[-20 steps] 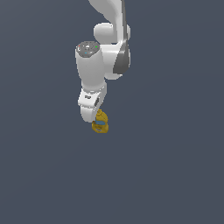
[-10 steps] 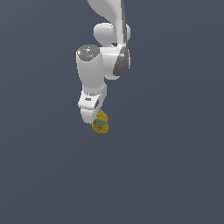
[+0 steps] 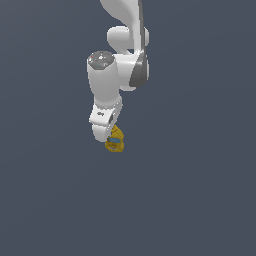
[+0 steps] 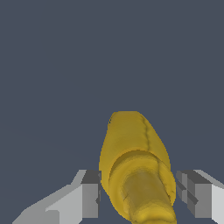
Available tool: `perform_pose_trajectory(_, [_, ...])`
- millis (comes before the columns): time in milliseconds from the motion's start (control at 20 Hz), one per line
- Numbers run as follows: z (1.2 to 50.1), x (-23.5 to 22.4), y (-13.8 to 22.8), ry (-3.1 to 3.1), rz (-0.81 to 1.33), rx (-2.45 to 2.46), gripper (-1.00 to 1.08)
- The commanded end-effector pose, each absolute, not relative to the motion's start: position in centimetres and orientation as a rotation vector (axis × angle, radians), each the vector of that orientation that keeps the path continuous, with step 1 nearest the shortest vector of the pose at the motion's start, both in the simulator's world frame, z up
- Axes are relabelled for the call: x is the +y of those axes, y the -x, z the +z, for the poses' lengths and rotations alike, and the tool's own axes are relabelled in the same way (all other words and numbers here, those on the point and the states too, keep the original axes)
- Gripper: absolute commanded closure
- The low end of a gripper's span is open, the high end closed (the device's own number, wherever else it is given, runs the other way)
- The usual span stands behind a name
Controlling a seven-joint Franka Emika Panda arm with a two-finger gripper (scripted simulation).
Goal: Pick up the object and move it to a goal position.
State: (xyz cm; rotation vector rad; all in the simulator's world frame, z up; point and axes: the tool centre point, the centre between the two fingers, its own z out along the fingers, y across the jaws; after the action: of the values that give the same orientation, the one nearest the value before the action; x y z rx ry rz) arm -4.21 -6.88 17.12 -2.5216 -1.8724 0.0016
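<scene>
The object (image 3: 115,140) is a small lumpy yellow item with a blue band, seen in the exterior view just under the white hand. My gripper (image 3: 111,136) has come down over it from above, and the hand hides its upper part. In the wrist view the object (image 4: 135,166) fills the space between the two grey fingertips (image 4: 90,194), which flank it on both sides. My gripper (image 4: 138,197) is shut on the object, with the pads against its sides.
A plain dark grey surface (image 3: 200,200) lies all around. The white arm (image 3: 125,50) rises from the hand toward the top of the exterior view.
The hand has sunk slightly lower over the object. The object itself has stayed in the same place.
</scene>
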Motion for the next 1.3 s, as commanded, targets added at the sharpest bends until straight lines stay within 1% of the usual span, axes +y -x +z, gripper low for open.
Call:
perform_pose_trajectory(0, [17.2, -6.8, 3.8, 2.522, -0.001, -1.874, 1.08])
perform_pose_trajectory(400, [17.9, -6.1, 1.0, 2.522, -0.001, -1.874, 1.08])
perform_pose_trajectory(1250, [20.0, -3.8, -8.1, 2.522, -0.001, -1.873, 1.08])
